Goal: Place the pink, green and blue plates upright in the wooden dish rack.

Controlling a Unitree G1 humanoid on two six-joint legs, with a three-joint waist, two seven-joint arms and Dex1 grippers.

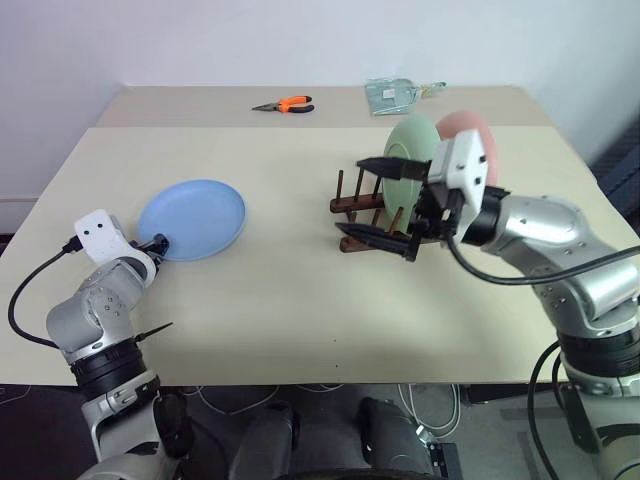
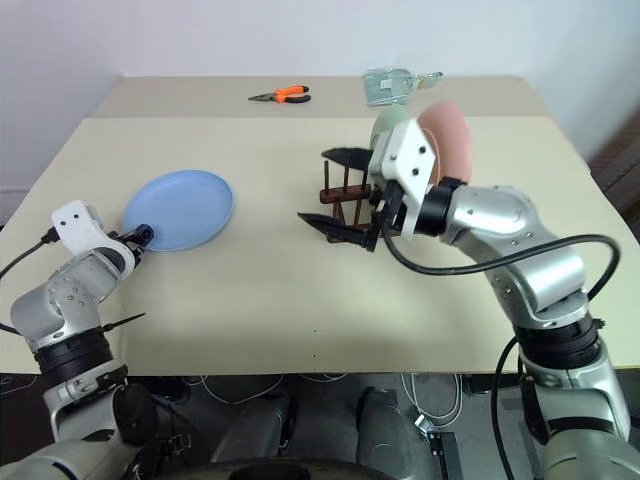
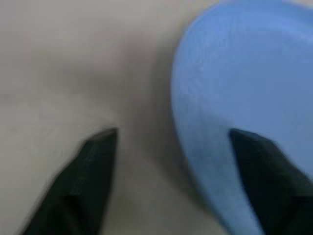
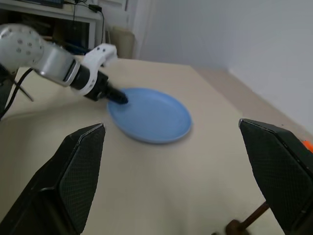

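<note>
L gripper is sitting at the near rim of the blue plate, toward the desk's left edge. L wrist view is showing what the head views aren't: fingers spread, one finger lying over the rim, the other out over bare desk beside it. Whether either is touching, can't tell. Plate is lying flat, not in the rack.

R wrist view is looking back across the desk at the blue plate w/ the L gripper's dark tip at its edge.

Rack is sitting right of centre, well apart from the blue plate. Green plate is standing upright in it, pink plate upright just behind, toward the right edge. R gripper is hovering in front of the rack, fingers spread wide, one above the other, holding nothing, partly hiding the pegs.

Desk is pale beige; a second tabletop is butting its far edge. Orange-handled pliers and a clear packet are lying on that far one. Wall behind is white. Cables are lying on the floor below the near edge.
</note>
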